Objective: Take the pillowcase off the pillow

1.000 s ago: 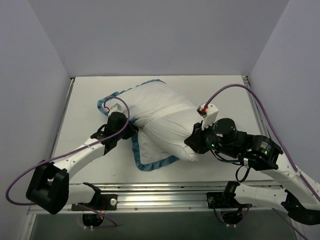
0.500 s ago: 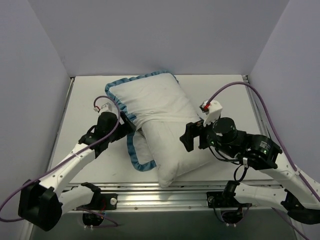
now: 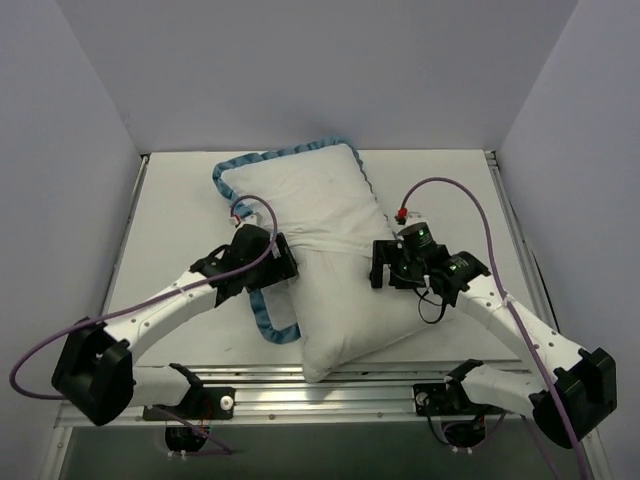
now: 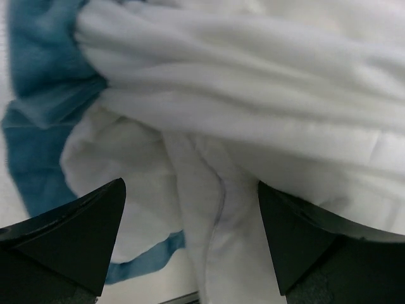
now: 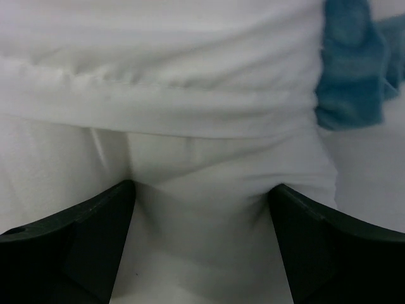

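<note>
The pillowcase (image 3: pixel 300 195) lies inside out, white with blue ruffled trim (image 3: pixel 238 168), over the far half of the pillow (image 3: pixel 350 320). The plain white near half of the pillow sticks out toward the table's front edge. My left gripper (image 3: pixel 285 262) is open at the left end of the crease where cover meets pillow. In the left wrist view bunched white cloth (image 4: pixel 253 82) and blue trim (image 4: pixel 38 95) fill the frame between the spread fingers (image 4: pixel 76 240). My right gripper (image 3: pixel 385 265) is open at the crease's right end, its jaws astride white pillow fabric (image 5: pixel 202 253) below the case's hem (image 5: pixel 158 82).
A strip of blue trim (image 3: pixel 272 318) trails on the table left of the pillow. White walls enclose the table on three sides. A metal rail (image 3: pixel 320 385) runs along the near edge, between the arm bases.
Both grippers let go of the bundle, which dropped and spread flat on the table. Both arms then moved in to the crease at the middle, jaws spread wide.
</note>
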